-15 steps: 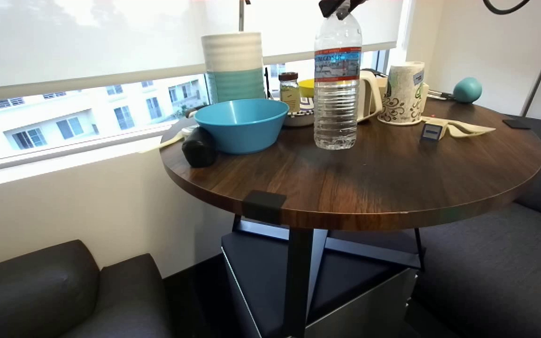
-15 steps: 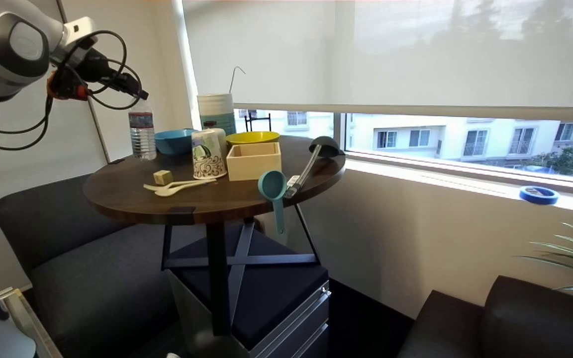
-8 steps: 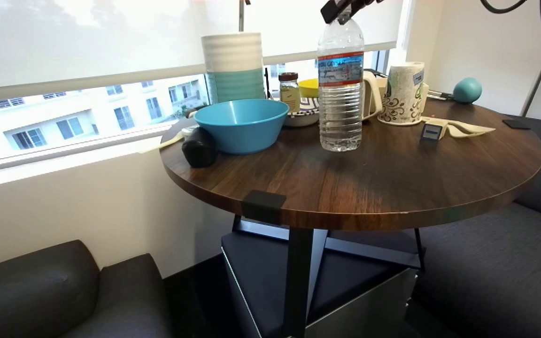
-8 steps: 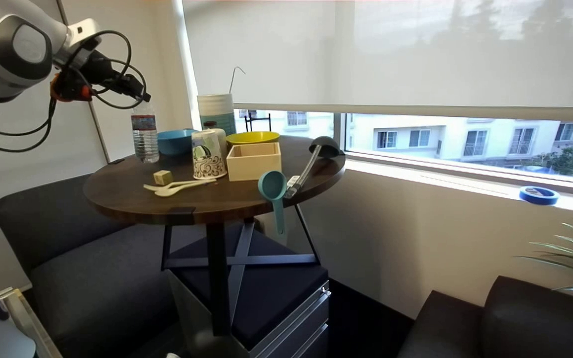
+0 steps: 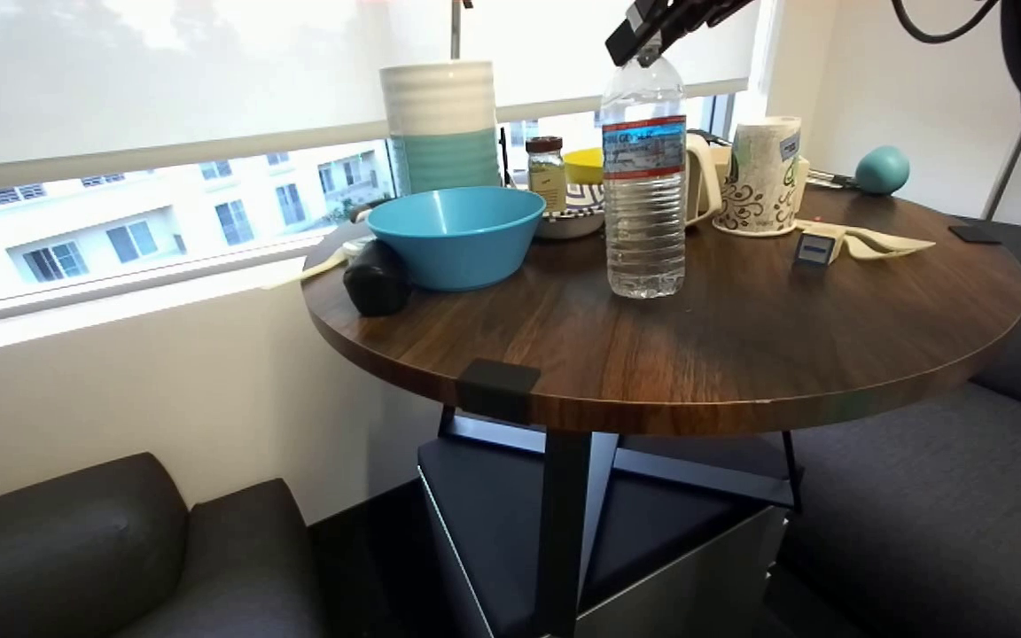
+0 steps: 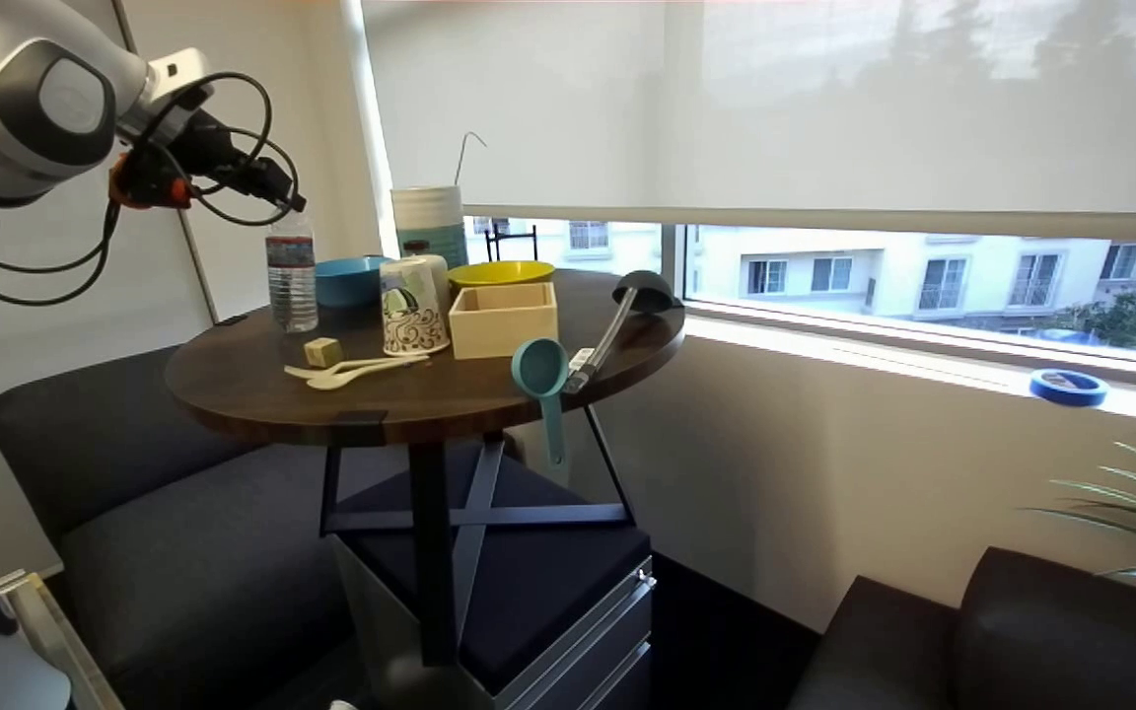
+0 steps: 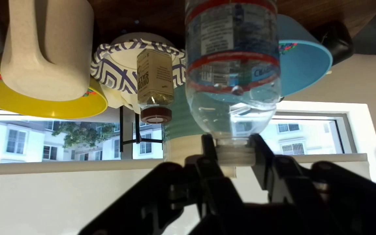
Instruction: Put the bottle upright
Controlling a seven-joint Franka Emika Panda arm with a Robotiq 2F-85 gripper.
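Note:
The bottle is clear ribbed plastic with a red and blue label, and it stands nearly upright over the table. It also shows in an exterior view and, upside down, in the wrist view. My gripper is shut on the bottle's cap and neck from above; the fingers sit on both sides of the cap in the wrist view. In an exterior view the gripper reaches down to the bottle top at a slant. I cannot tell whether the bottle's base touches the table.
A blue bowl is beside the bottle, with a black object in front. Patterned paper cups, a wooden box, a small cube and pale utensils share the round table. A mug and spice jar stand behind.
My gripper and the bottle have moved lower and slightly right in both exterior views. The gripper keeps its hold on the cap. The other things have not moved.

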